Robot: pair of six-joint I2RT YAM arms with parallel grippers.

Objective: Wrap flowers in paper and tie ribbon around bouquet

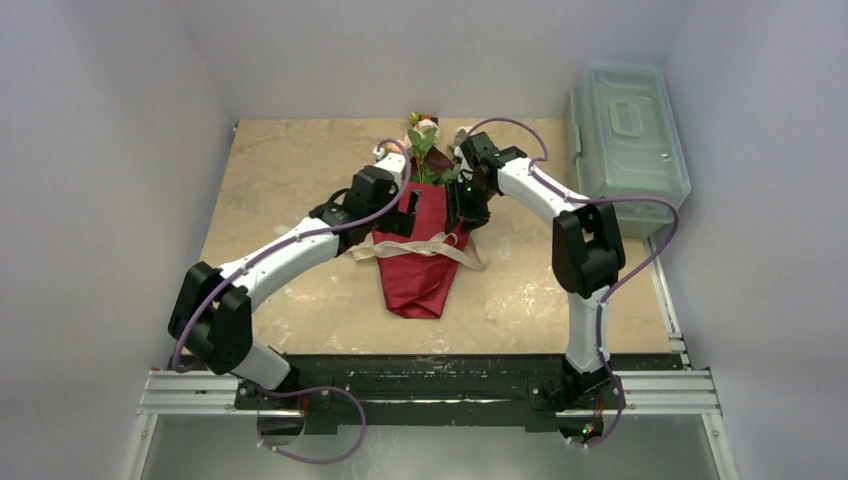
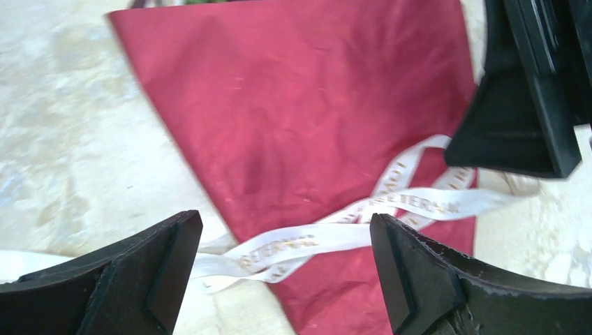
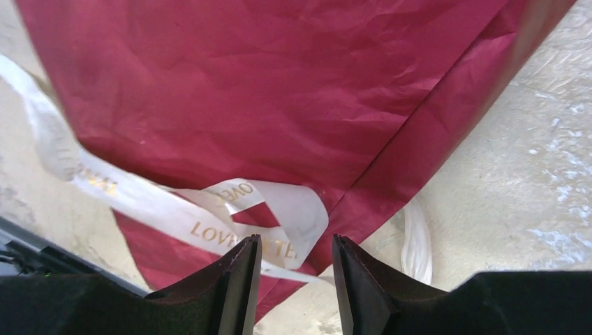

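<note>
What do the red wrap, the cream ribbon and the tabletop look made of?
Red cone-shaped wrap: thin paper, matte; fine crinkles and a sharp fold line.
Cream printed ribbon: probably flat fabric or satin; slight sheen, limp loops, gold lettering.
Beige tabletop: smooth, marble-look veining; stone or laminate, cannot tell.

Surface: pale beige marbled slab (image 1: 290,180).
Bouquet: the bouquet (image 1: 420,275) lies flat at the middle of the surface, pointed end toward the near edge.
Paper: the red, crinkly paper (image 2: 300,105) is folded into a cone.
Flowers: the flowers (image 1: 425,135) show pink and white blooms and green leaves at the cone's far end.
Ribbon: the cream ribbon (image 1: 440,243) with gold lettering crosses loosely over the cone's middle; its ends trail onto the surface either side.
Box: a clear lidded box (image 1: 628,130) stands at the far right edge; whether it is on the slab or beside it is unclear.
</note>
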